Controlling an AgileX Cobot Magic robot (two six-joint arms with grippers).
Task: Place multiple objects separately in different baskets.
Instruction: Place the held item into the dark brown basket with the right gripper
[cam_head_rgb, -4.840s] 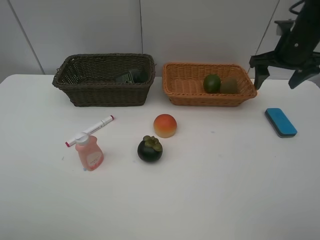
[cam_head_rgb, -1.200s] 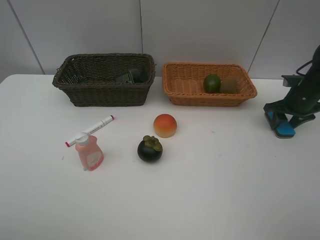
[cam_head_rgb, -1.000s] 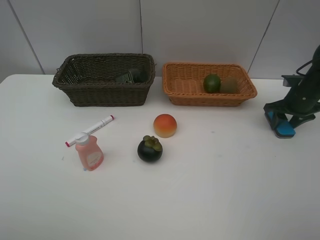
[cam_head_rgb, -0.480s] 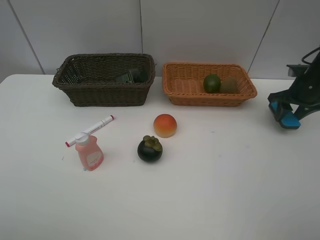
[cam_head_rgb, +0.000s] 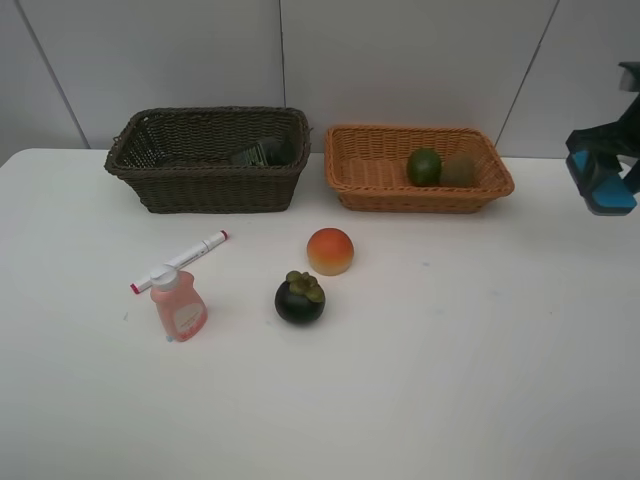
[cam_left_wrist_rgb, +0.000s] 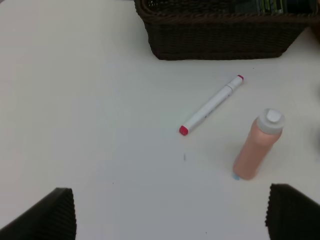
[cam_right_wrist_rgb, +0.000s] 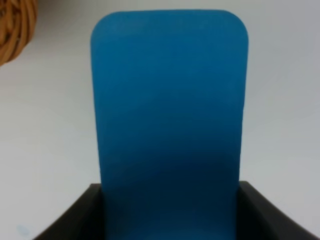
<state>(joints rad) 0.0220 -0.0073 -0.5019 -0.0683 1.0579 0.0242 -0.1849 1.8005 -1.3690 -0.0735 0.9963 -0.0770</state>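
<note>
Exterior high, right edge: right gripper clamped on blue flat block, right of tan basket, apart from it.
Exterior high, baskets: green fruit and kiwi in tan basket; dark grey bottle in dark basket.
Exterior high, table: peach, mangosteen, pink bottle and marker loose.
Left wrist: left gripper spread wide, empty, near marker.
Right wrist: block pinched between both fingers.

You see the right claw at the view's edge, clamped on the blue flat block, up above the white table. The light basket is near, to its left; the peach lies further left.
</note>
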